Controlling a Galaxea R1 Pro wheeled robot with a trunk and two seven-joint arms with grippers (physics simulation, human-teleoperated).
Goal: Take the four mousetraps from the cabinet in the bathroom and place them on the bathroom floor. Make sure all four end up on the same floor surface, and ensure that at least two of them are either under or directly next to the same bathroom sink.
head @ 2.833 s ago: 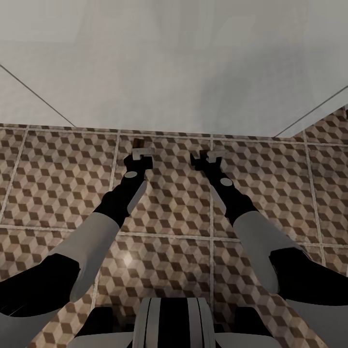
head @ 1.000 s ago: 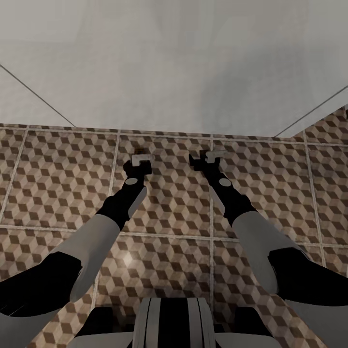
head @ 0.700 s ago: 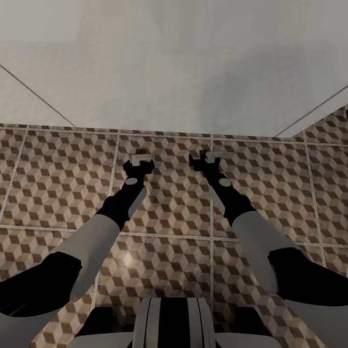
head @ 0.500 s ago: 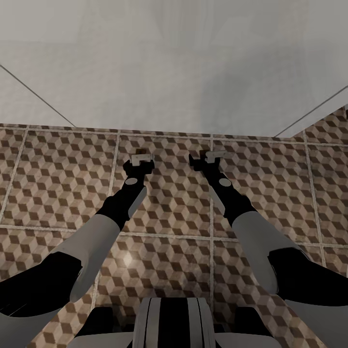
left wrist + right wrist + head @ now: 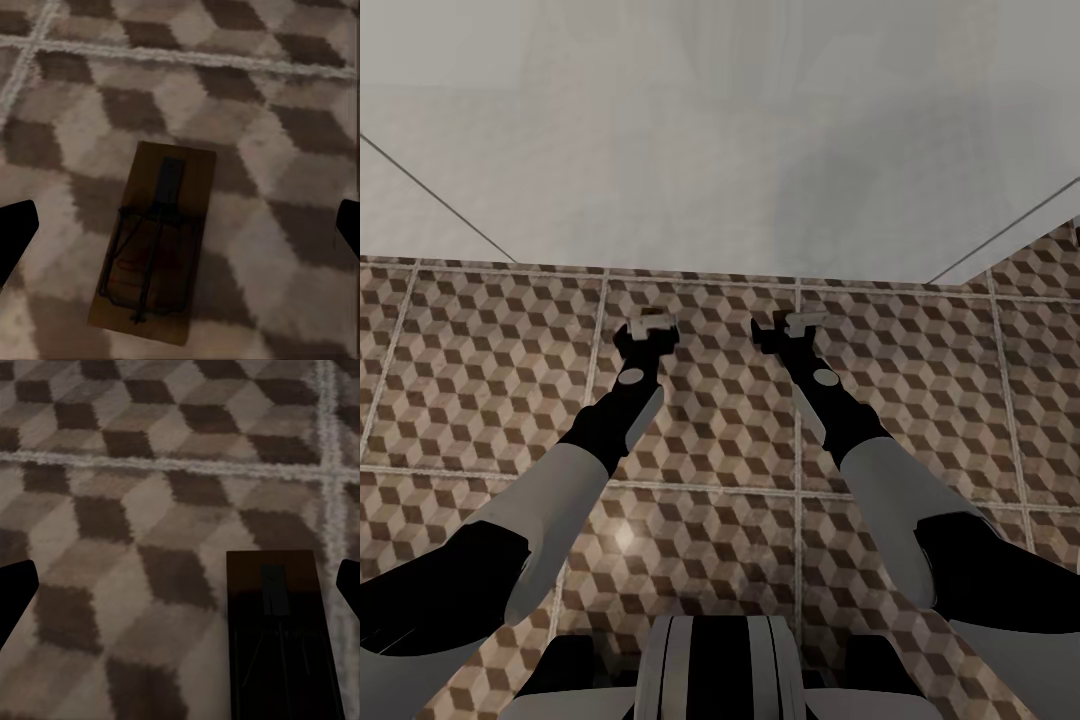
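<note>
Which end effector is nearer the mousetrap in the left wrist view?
Left. The left end effector is open directly over the mousetrap lying on the bathroom floor; the right end effector is off to its side.

One mousetrap [image 5: 152, 244] lies flat on the bathroom floor [image 5: 262, 150], a tan wooden board with dark wire parts, a dark plate and a faint red mark, clear of the grout line. A second mousetrap [image 5: 281, 634] lies flat on the cube-patterned tiles too, darker in shadow, just beside a grout line.
</note>
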